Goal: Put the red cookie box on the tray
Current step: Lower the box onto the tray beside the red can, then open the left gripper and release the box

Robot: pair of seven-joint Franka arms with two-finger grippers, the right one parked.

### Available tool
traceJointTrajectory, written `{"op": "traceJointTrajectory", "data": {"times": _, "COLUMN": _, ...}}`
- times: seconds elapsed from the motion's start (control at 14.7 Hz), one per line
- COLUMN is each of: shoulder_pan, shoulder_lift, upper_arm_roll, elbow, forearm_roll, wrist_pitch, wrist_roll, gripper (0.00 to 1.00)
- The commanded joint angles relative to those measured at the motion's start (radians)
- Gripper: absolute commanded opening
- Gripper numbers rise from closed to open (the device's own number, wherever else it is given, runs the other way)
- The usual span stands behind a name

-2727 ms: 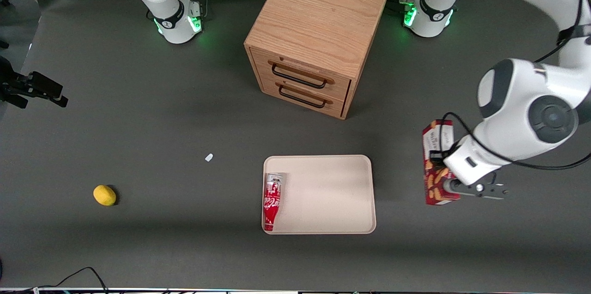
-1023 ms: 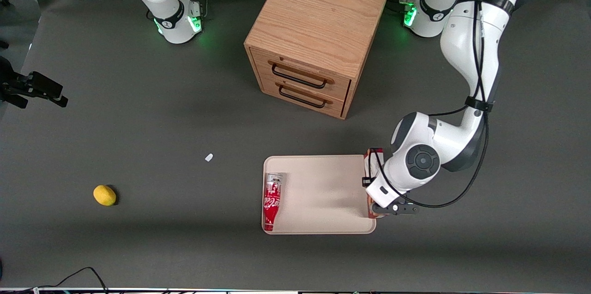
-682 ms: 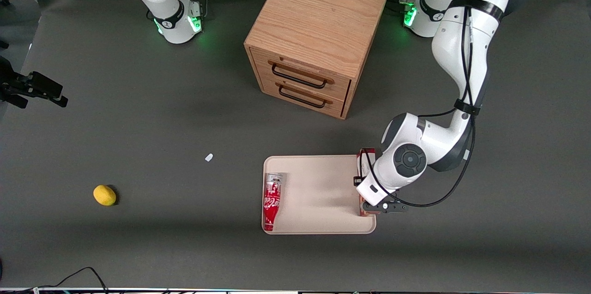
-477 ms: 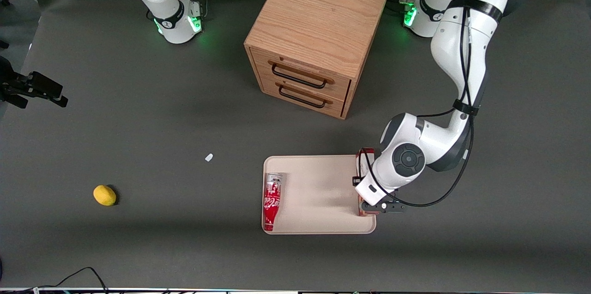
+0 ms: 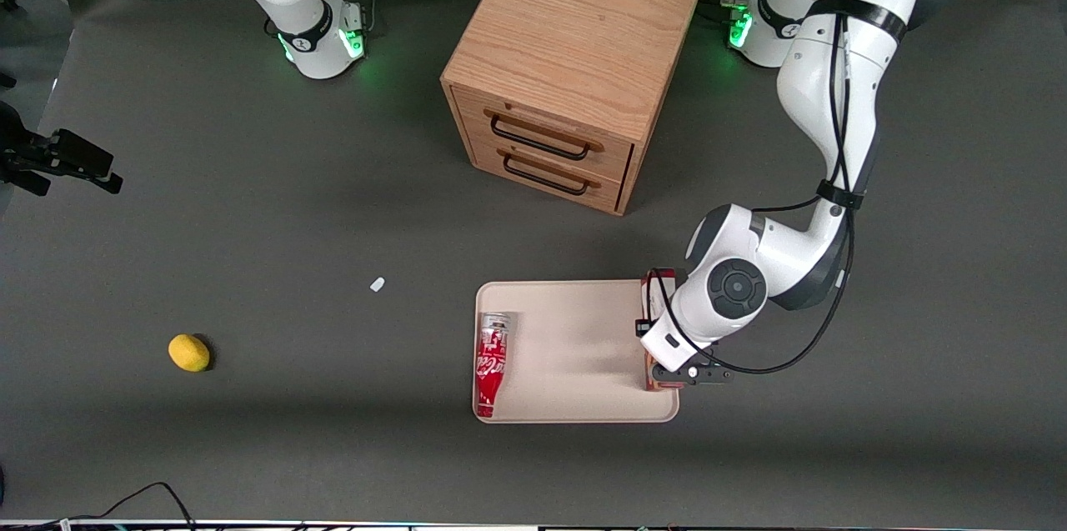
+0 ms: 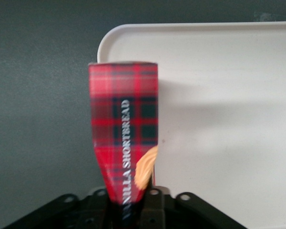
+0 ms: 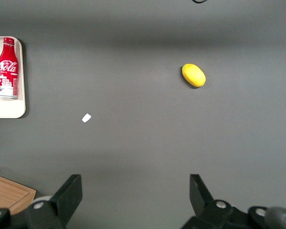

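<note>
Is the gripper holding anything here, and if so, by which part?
Yes. The gripper is shut on the red cookie box, gripping it around the middle, over the tray's edge toward the working arm.

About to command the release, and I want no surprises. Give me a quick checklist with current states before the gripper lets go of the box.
1. Grip: gripper shut on the box, ok.
2. Box over the tray: at the edge toward the working arm, near a corner; the wrist view shows part of the box over the table outside the rim, not ok.
3. Box resting on the tray floor: cannot tell.
4. Landing spot clear: bare tray beside the box, ok.
5. Coca-Cola bottle: lies at the tray's edge toward the parked arm, well apart from the box, ok.
</note>
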Motion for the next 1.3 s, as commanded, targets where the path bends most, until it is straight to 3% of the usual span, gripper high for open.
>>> {"op": "traceJointTrajectory", "data": {"times": 0.0, "shoulder_pan": -0.012, "shoulder_lift": 0.005, "upper_arm_roll": 0.009, "elbow": 0.016, "forearm_roll": 0.0, "wrist_pitch": 0.032, "wrist_roll": -0.019, "gripper": 1.0}}
{"op": "traceJointTrajectory", "data": {"times": 0.41, "shoulder_pan": 0.003, "shoulder_lift": -0.09, "upper_arm_roll": 0.009, "elbow": -0.022, "forearm_roll": -0.011, "wrist_pitch": 0.016, "wrist_roll": -0.028, "gripper": 1.0}}
{"op": "traceJointTrajectory", "data": {"times": 0.61, "shoulder_pan": 0.039, "shoulder_lift": -0.218, "upper_arm_roll": 0.009, "elbow": -0.114, "forearm_roll": -0.082, "wrist_pitch": 0.006, "wrist_roll": -0.017, "gripper": 1.0}}
{"op": "traceJointTrajectory", "data": {"times": 1.02, "shoulder_pan": 0.137, "shoulder_lift": -0.47, "upper_arm_roll": -0.004, "elbow": -0.298, "forearm_roll": -0.079, "wrist_pitch": -0.079, "wrist_roll": 0.003, "gripper": 1.0}}
{"op": "traceJointTrajectory", "data": {"times": 1.23, "shoulder_pan": 0.232, "shoulder_lift": -0.599, "upper_arm_roll": -0.019, "elbow": -0.357, "forearm_roll": -0.079, "wrist_pitch": -0.209, "wrist_roll": 0.088, "gripper": 1.0}}
